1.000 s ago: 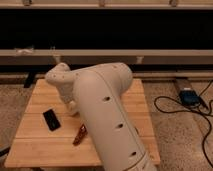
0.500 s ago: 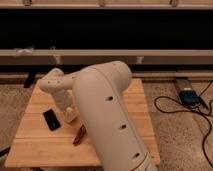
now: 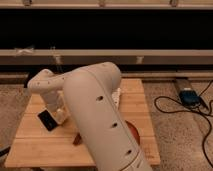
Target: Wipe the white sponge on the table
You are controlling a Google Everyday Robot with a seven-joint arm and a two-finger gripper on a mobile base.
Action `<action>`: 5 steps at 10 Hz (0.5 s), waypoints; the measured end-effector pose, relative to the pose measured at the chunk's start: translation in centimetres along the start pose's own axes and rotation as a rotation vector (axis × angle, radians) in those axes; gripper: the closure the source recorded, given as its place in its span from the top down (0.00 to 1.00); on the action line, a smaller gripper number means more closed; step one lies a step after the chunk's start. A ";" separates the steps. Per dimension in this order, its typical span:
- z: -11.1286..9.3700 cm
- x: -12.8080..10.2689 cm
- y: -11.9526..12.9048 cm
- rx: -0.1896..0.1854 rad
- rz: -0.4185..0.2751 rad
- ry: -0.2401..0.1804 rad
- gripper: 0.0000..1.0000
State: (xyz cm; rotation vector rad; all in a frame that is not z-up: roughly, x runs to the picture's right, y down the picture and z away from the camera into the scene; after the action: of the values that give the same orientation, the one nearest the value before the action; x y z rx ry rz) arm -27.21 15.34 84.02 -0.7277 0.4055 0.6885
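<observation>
The light wooden table (image 3: 35,145) fills the lower middle of the camera view. My big white arm (image 3: 95,115) crosses it from the bottom right. The gripper (image 3: 58,115) reaches down to the table's left part, right beside a black phone (image 3: 46,120). The white sponge does not show; the gripper and wrist cover the spot where they meet the table.
A small brown object (image 3: 77,139) lies on the table in front of the arm. A reddish round thing (image 3: 133,133) peeks out right of the arm. A white bar-shaped device (image 3: 118,95) lies behind it. A blue box (image 3: 189,96) and black cables lie on the floor to the right.
The arm's wrist and gripper have swung a little left, still right beside the black phone. The phone has moved a little left; the brown object has not moved.
</observation>
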 end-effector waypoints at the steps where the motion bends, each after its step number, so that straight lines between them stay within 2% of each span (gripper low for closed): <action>1: -0.2 -0.6 0.3 -0.005 -0.004 -0.008 0.00; 3: -0.6 -3.2 1.4 -0.017 -0.010 -0.031 0.00; 5: -0.8 -5.6 1.4 -0.022 0.001 -0.045 0.00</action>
State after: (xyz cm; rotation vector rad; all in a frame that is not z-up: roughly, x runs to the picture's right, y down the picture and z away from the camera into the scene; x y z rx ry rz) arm -32.22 13.13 85.96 -0.7319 0.3577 0.7095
